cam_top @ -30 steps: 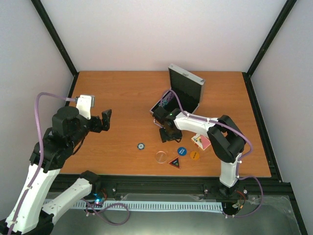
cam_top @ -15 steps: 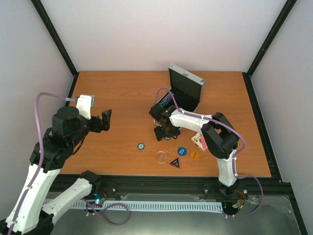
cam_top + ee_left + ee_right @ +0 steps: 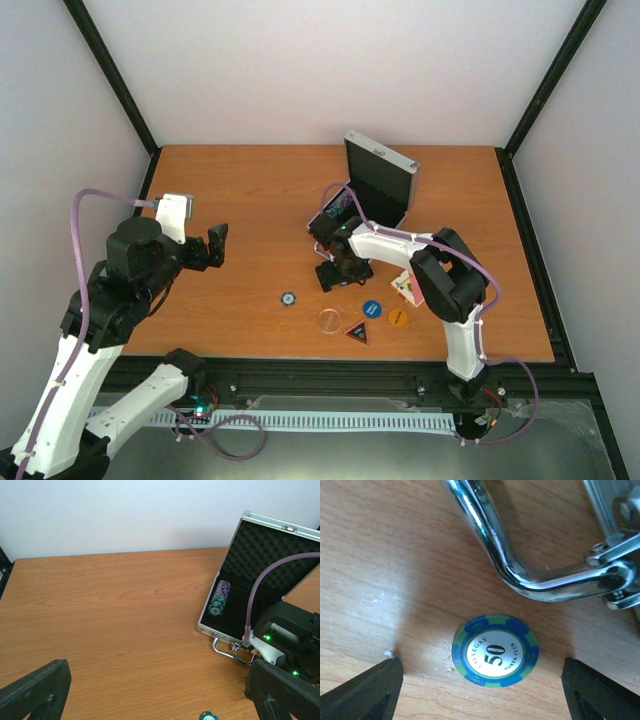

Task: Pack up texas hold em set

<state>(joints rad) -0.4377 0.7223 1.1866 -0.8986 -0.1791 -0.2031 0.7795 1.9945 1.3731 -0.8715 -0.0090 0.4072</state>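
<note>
We record the handle (image 3: 492, 547) cut off by the top edge, the card deck (image 3: 407, 289) partly hidden behind the right arm (image 3: 445, 275).

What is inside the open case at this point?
In the case, a row of chips stands on edge along one side of the black lining. The lining beside it looks bare; the right arm and its cable hide the near part.

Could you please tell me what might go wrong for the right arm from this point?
1. The 50 chip lies flat on the table under the open right gripper; its fingers may slide over it rather than lift it.
2. The chrome handle of the case sits close beside the chip, so a finger might catch it and shift the case.
</note>
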